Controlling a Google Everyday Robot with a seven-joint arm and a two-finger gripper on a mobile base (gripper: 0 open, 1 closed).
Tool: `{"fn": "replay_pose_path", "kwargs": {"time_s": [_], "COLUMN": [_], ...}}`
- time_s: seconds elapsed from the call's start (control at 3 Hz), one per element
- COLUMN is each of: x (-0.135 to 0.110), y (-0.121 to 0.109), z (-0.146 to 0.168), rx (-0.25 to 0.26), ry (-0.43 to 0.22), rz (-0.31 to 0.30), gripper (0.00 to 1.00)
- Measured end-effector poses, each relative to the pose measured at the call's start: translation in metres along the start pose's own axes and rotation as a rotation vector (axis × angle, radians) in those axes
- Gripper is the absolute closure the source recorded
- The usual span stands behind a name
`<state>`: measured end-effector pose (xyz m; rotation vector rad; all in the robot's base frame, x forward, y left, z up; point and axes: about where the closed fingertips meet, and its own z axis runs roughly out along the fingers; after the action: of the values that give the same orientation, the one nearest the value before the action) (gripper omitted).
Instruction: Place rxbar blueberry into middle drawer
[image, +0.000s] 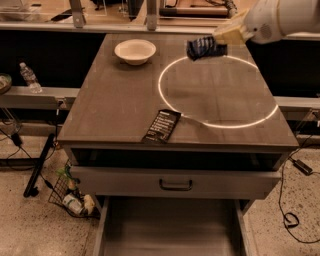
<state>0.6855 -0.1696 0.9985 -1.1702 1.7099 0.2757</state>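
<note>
Pincer (219, 41) is hanging at top right, over the far edge of the bench (115, 105), and is clamping one end of the rxbar blueberry (204, 48). The bar is sticking out leftward from the pincer and appears to be lifted off the bench top, beside the far side of the bright light ring (165, 100). White bowl (135, 51) is sitting far left on the bench. Black wrapped bar (161, 126) is lying near the front edge. Drawer front with black handle (175, 184) is showing below. Middle drawer (170, 230) is standing pulled out underneath, well apart from the bar. Water bottle (30, 77) is standing off left.
</note>
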Motion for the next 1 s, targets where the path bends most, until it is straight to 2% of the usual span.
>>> {"fn": "replay_pose_path", "kwargs": {"time_s": [0.33,0.67,1.0], "x": [-0.044,-0.061,-0.056], "y": [0.002,0.005,0.014], "z": [-0.042,-0.068,-0.067], "rx": [0.055,0.089,0.078], "ry": [0.009,0.029,0.038], "rz": [-0.123,-0.161,-0.152], "gripper": [1.0,1.0,1.0]}}
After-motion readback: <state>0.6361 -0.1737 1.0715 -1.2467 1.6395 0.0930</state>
